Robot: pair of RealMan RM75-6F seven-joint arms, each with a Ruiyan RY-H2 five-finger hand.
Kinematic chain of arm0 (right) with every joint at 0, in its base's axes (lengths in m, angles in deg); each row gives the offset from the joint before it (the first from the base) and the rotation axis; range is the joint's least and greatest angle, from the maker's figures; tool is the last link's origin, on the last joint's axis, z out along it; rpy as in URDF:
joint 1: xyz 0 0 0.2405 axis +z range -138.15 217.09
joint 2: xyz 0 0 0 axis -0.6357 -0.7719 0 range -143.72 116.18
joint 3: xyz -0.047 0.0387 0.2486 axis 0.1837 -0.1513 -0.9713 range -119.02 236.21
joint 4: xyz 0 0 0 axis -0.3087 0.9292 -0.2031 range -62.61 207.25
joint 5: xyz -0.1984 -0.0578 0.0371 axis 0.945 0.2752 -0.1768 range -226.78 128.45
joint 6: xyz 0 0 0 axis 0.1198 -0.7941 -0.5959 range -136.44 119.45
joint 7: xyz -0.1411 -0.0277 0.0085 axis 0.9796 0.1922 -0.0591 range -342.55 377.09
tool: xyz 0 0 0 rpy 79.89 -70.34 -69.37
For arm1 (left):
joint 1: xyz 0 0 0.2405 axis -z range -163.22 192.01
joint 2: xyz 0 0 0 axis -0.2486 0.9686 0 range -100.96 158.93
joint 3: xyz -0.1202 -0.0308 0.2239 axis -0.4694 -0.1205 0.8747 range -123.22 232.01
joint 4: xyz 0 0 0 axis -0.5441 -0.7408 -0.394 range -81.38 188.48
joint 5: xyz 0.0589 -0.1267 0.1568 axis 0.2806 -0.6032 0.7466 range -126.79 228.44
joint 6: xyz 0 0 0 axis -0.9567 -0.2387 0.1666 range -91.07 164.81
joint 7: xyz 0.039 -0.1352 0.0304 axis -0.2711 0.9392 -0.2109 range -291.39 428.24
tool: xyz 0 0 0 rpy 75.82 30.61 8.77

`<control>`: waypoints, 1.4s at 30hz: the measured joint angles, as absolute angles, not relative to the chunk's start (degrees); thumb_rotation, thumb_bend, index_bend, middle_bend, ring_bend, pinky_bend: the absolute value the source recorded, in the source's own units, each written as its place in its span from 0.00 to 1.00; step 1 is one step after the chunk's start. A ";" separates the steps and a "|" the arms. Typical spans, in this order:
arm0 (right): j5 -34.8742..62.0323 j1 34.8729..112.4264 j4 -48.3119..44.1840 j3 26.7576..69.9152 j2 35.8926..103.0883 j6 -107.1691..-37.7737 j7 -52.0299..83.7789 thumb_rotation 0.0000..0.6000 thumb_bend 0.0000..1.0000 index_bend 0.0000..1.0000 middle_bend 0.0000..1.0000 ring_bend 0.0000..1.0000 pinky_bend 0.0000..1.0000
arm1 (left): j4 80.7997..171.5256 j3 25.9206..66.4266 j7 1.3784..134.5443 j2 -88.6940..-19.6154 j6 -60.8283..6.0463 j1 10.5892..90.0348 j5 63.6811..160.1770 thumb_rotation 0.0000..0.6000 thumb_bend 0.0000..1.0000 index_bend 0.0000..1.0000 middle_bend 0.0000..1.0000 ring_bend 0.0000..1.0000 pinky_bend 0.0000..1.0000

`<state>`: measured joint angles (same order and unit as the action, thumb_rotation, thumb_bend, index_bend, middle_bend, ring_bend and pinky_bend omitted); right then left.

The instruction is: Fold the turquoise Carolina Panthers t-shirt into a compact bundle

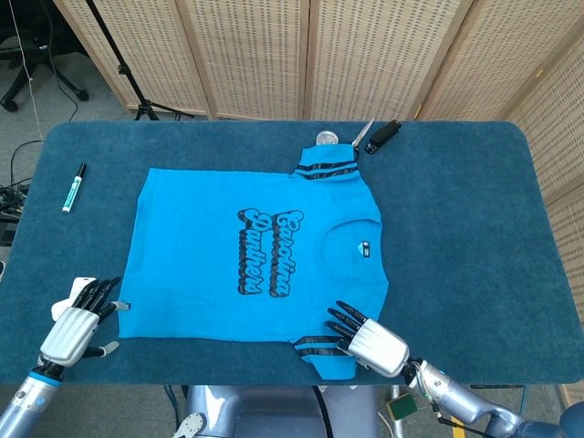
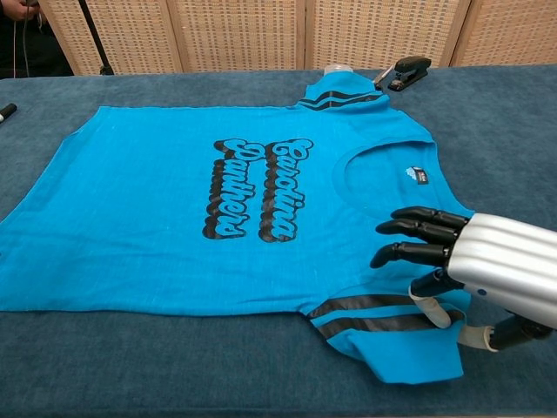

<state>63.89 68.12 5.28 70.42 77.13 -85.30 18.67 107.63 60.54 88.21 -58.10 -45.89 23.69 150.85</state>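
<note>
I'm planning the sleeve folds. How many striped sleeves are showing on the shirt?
2: one sleeve at the table's far edge near the stapler, one sleeve at the near edge by the right hand.

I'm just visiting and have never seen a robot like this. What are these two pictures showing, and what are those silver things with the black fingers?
Those are the robot's two mechanical hands, each on an arm. One picture looks down from a camera in its head, the other looks forward from its chest. On the blue table lies a turquoise t-shirt, spread flat, which the robot is meant to fold. The right hand is at the striped near sleeve; whether it grips the cloth I cannot tell. The left hand is beside the shirt's lower corner and holds nothing, fingers apart. Also on the table: a marker at the left and a black stapler at the far edge.
</note>
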 measured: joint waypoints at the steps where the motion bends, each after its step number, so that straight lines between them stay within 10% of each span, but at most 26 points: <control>1: 63.84 68.12 5.32 70.41 77.16 -85.30 18.68 1.00 0.42 0.64 0.21 0.00 0.00 | 106.94 60.63 88.62 -58.58 -46.02 23.77 150.93 1.00 0.12 0.39 0.00 0.00 0.00; 42: 63.34 68.11 5.05 70.35 76.93 -85.53 19.13 1.00 0.44 0.64 0.21 0.00 0.00 | 100.55 61.75 92.50 -63.53 -44.46 25.71 148.24 1.00 0.34 0.44 0.00 0.00 0.00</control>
